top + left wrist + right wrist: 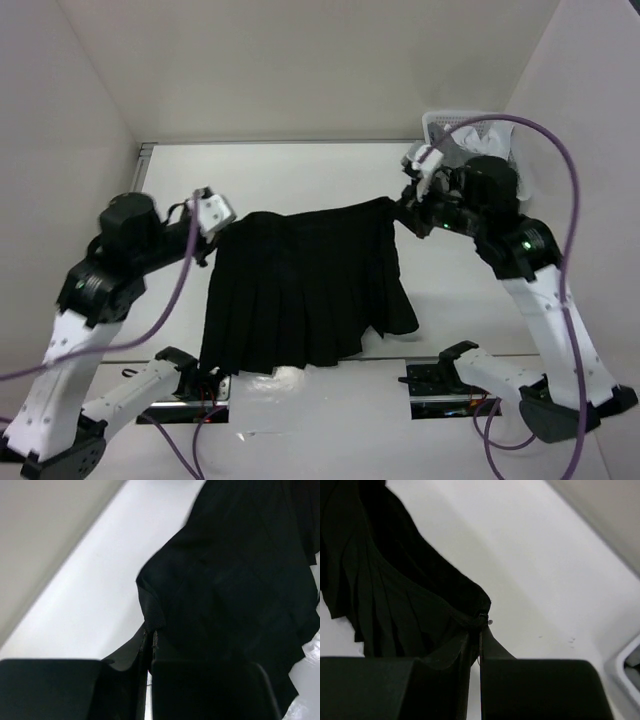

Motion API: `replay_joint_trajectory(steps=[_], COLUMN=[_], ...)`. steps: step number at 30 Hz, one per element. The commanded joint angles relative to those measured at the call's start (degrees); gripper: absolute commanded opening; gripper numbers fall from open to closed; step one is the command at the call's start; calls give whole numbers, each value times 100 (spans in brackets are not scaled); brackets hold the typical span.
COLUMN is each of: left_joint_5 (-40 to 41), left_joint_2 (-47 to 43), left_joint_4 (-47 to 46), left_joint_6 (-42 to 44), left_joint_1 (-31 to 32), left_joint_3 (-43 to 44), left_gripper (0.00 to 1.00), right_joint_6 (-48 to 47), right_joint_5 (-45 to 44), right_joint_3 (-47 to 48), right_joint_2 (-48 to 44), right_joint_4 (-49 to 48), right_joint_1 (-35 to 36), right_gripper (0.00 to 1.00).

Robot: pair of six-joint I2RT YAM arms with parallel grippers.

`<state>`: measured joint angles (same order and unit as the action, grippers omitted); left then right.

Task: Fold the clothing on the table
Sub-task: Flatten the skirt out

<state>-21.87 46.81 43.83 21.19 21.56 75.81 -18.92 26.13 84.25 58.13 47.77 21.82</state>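
Left claw (151, 634), right claw (479, 630) — pinching skirt (300, 290), indistinct

Bright, even light, faint shadows; dark clothing (300, 290) shows little detail.

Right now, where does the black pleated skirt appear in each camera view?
Top external: the black pleated fabric skirt, centre frame, strung between left tool and right tool.
Left wrist: right side, corner pinched in the left tool.
Right wrist: left side, corner pinched in the right tool.
Shared landmark: the plain white tabletop beneath.
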Motion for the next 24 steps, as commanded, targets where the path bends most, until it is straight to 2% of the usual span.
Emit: replay_joint_trajectory(steps=[1, 5, 8, 10, 15, 19, 20, 21, 23, 24], left_joint_5=[94, 244, 480, 665, 964, 1175, 1228, 1351, 1405, 1631], left_joint_2=[758, 2152, 2918, 3324, 3844, 4169, 4257, 4258, 4258, 4258], left_joint_4=[-893, -1561, -2227, -2501, -3195, -3373, -3538, -3609, -3802, -3890], left_joint_6=[157, 87, -35, -36, -177, -177, -229, -229, -343, -396], left_joint_1=[-38, -275, -460, -635, -838, -891, -891, -891, -943, -943], left_joint_3=[-531, -726, -673, -620, -462, -409, -409, -409, -409, -409], left_gripper=[0, 0, 0, 0, 0, 1, 33, 52, 80, 98], right_joint_6=[-42, -270, -393, -481, -587, -640, -640, -561, -508, -316], right_joint_5=[-248, -407, -161, -222, -556, -714, -819, -1090, -1172, -1415], right_joint_3=[-574, -761, -507, -401, 3, 232, 302, 381, 443, 443], right_joint_2=[741, 1645, 2419, 2755, 3738, 4241, 4329, 4399, 4514, 4514], right_joint_4=[-671, -1190, -1480, -1708, -2008, -2219, -2271, -2376, -2535, -2631], right_joint_1=[-55, -301, -836, -890, -890, -890, -838, -838, -785, -785], right_gripper=[0, 0, 0, 0, 0, 0, 0, 14, 27, 49])
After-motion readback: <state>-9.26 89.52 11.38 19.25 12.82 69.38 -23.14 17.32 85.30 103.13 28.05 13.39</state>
